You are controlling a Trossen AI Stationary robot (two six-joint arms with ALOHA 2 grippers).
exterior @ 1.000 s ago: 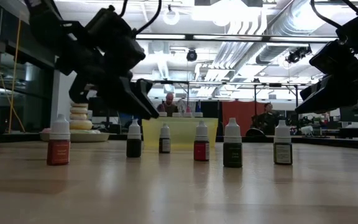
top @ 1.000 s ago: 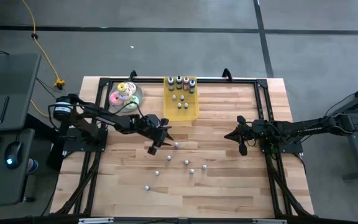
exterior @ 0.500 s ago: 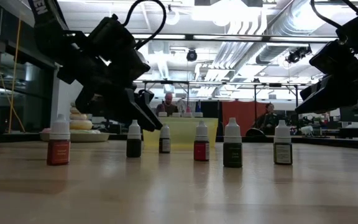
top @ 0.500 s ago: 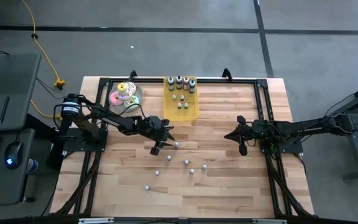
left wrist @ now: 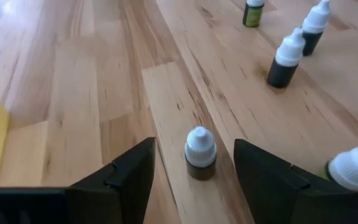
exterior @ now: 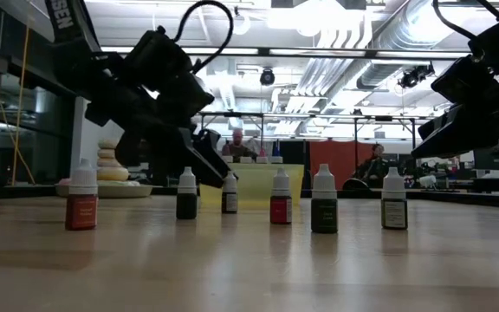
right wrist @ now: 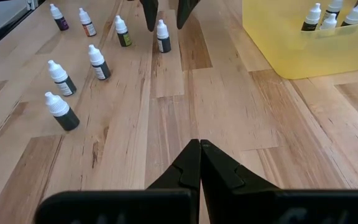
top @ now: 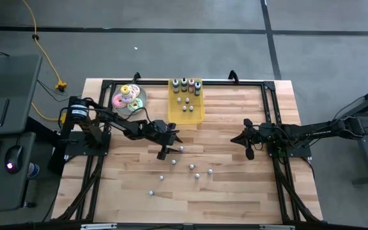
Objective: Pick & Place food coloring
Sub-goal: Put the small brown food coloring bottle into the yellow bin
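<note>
Several tiny dropper bottles of food coloring stand upright on their bases on the wooden table. More stand in the yellow tray. My left gripper is open above the table's middle. In the left wrist view its fingers stand on either side of a dark bottle with a white cap, without touching it. The same bottle shows in the right wrist view, below the fingertips. My right gripper is shut and empty, at the right of the table.
A plate of iced donuts stands at the far left, beside the tray. Loose bottles are scattered toward the near edge from my left gripper, and one stands close beside its finger. A black frame runs round the table.
My left gripper has gone down and a little toward the table's right edge, toward the dark bottle with the white cap, and has stayed open.
</note>
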